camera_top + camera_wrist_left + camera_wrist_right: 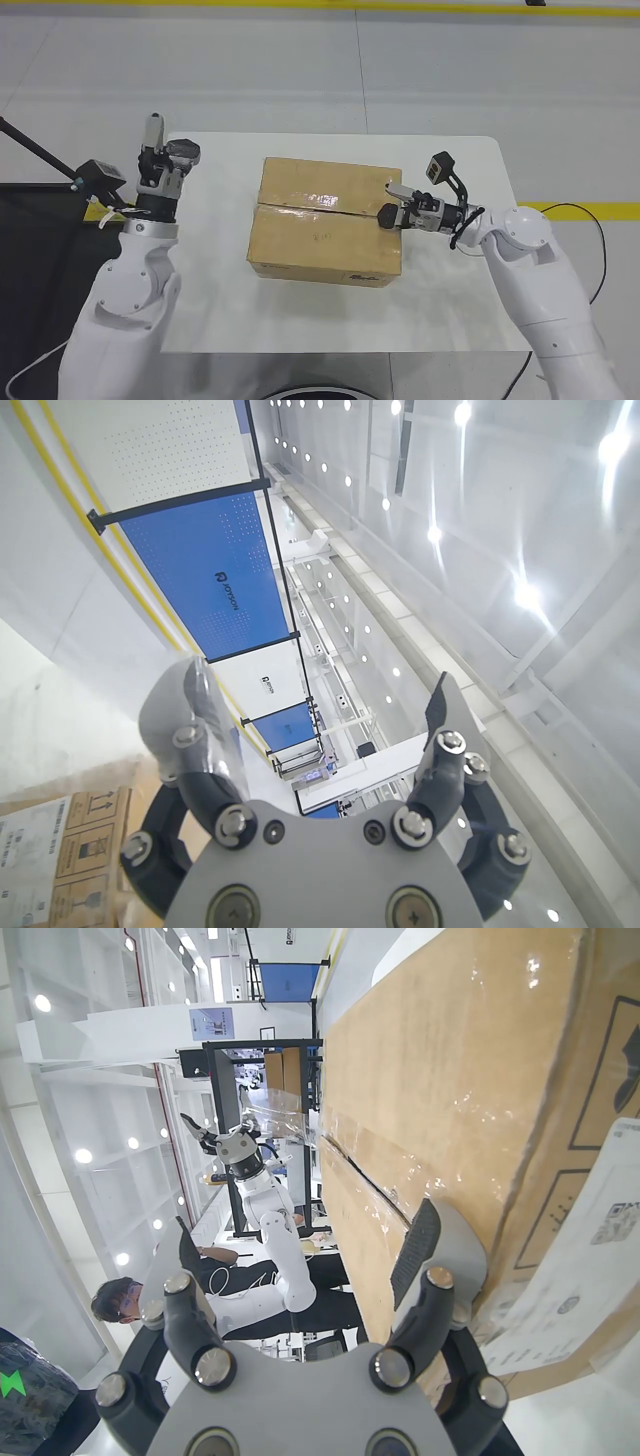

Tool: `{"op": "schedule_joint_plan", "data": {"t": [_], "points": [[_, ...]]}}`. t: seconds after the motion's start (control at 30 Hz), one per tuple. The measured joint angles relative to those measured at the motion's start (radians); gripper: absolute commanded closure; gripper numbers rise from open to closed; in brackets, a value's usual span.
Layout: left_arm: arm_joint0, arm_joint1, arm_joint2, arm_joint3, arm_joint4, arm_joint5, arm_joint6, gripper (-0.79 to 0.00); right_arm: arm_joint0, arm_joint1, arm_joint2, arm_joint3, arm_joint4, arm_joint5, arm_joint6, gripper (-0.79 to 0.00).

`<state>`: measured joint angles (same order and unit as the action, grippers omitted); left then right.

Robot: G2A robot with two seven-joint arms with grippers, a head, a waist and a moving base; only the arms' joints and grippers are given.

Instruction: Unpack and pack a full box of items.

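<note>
White tabletop (220, 300) holds the shut box (325, 220) in its middle. Our right pincer (305, 1228) gapes wide at the box's end. Our left pincer (317, 680), wide too, has sticky tape (220, 720) stuck on it; we fear it may tug the box.

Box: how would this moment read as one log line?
box: shut, on table | left tool: open, raised, clear tape on one finger | right tool: open, at box end
</note>
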<state>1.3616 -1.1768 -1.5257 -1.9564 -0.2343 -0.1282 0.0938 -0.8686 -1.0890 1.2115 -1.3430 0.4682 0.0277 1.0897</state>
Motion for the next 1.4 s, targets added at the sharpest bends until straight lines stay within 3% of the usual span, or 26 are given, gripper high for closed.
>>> {"op": "schedule_joint_plan", "data": {"t": [0.27, 0.73, 0.93, 1.4], "points": [[0.006, -0.009, 0.045, -0.081, 0.083, 0.005, 0.003, -0.785, -0.009, 0.003, 0.007, -0.001, 0.006, -0.012, 0.006, -0.785], [-0.045, -0.028, 0.163, -0.093, 0.216, 0.026, -0.001, -0.785, -0.09, 0.022, 0.102, -0.08, 0.064, -0.1, 0.011, -0.785], [-0.068, -0.041, 0.257, -0.08, 0.314, 0.027, 0.0, -0.785, -0.139, 0.034, 0.151, -0.114, 0.067, -0.098, 0.022, -0.785], [-0.16, -0.081, 0.438, -0.001, 0.37, 0.036, 0.009, -0.785, -0.202, 0.05, 0.21, -0.132, 0.075, -0.099, 0.033, -0.785]]}}
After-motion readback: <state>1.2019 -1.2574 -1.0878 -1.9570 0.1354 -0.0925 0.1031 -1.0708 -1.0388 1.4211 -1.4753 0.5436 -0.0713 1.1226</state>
